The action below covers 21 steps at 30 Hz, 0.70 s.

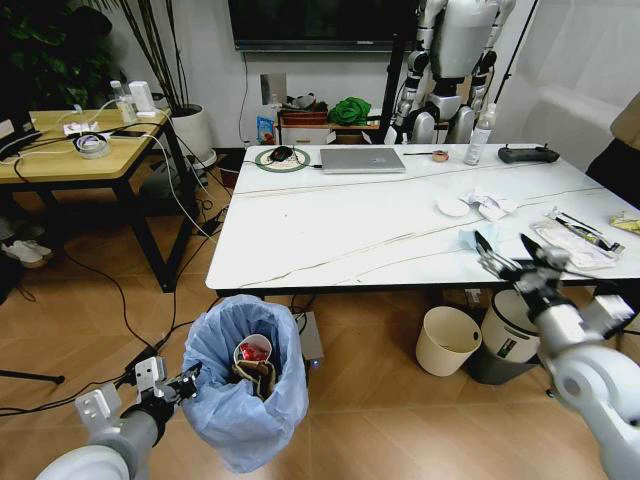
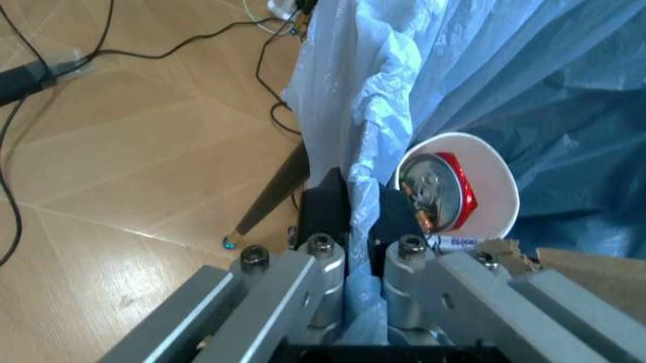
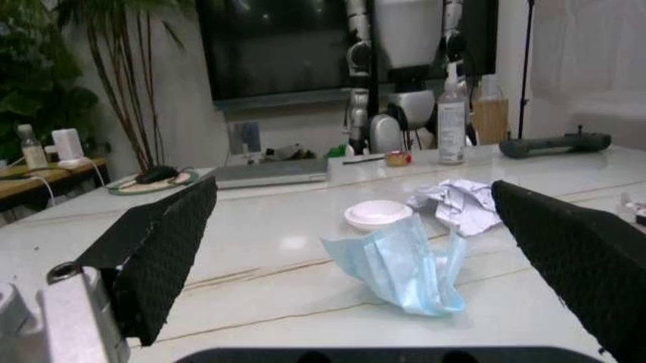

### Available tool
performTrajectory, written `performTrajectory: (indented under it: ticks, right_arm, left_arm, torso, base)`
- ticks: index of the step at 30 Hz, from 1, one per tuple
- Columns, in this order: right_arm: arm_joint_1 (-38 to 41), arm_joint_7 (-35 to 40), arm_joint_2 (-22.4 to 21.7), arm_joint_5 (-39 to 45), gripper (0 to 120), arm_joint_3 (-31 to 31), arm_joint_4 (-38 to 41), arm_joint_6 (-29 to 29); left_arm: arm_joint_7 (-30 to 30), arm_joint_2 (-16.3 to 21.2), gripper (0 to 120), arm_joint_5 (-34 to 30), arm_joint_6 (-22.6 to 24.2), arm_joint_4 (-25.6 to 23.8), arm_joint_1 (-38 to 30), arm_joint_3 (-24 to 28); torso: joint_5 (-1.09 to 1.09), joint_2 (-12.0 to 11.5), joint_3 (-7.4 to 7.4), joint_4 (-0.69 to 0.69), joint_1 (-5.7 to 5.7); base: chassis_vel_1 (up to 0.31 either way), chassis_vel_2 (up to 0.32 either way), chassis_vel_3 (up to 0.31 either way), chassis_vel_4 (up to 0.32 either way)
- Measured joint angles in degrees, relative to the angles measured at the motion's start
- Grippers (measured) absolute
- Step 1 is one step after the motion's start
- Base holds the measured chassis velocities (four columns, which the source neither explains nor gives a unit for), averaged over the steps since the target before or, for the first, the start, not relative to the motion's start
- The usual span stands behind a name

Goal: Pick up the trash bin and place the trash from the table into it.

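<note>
Trash bin (image 1: 243, 395) sits on the floor at the near left, just in front of the table's near-left corner, blue bag liner crinkled around it. Table (image 1: 350, 225) runs across the middle and right, white marble-look top. Inside the bin we see a paper cup (image 1: 253, 351) with a red drink can (image 2: 467, 193) in it, brown cardboard (image 1: 262, 378) beside the cup.

Our left gripper (image 1: 187, 379) is at the bin's left rim, fingers (image 2: 325, 204) clamped shut on the bag edge; in the left wrist view the plastic is pinched between the two pads.

Our right gripper (image 1: 512, 249) hovers over the near right edge of the table, jaws spread wide, holding nothing. The blue face mask (image 3: 406, 266) lies on the tabletop between the two black pads (image 3: 162, 253), not touching either.

Just beyond the mask: a small white lid (image 3: 377, 214) and crumpled tissues (image 3: 459, 204). Wrappers (image 1: 578, 240) lie on the table's right end.
</note>
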Motion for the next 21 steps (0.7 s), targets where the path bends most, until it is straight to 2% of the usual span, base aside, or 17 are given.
performTrajectory:
  ticks: [2,8,14,21]
  right_arm:
    - [-0.74,-0.70,0.79,-0.30,100,0.65,0.28,0.19]
    - [-3.73,-3.98,8.42,-3.31,100,1.65,0.37,1.47]
    - [-4.23,-5.69,13.64,-4.07,100,1.10,-0.73,2.36]
    - [-4.15,-6.90,15.25,-4.07,100,0.89,-1.27,2.98]
  left_arm:
    - [0.02,0.00,0,0.09,-0.01,0.00,0.04,0.10]
    - [0.20,-0.33,0,0.79,-0.21,-0.02,0.79,0.36]
    - [0.30,-0.78,0,1.22,-0.37,-0.59,1.75,0.23]
    - [0.40,-0.85,0,1.80,-0.49,-0.98,2.34,0.16]
  torso:
    - [0.00,0.00,0.00,0.00,0.00]
    - [0.00,0.00,0.00,0.01,0.00]
    - [0.00,0.00,0.01,0.01,0.01]
    - [-0.01,0.00,0.01,0.02,0.01]
  base:
    - [0.000,0.000,0.000,0.000]
    - [0.000,0.000,0.000,0.000]
    - [0.000,0.000,0.000,0.000]
    - [-0.013,-0.012,0.022,0.023]
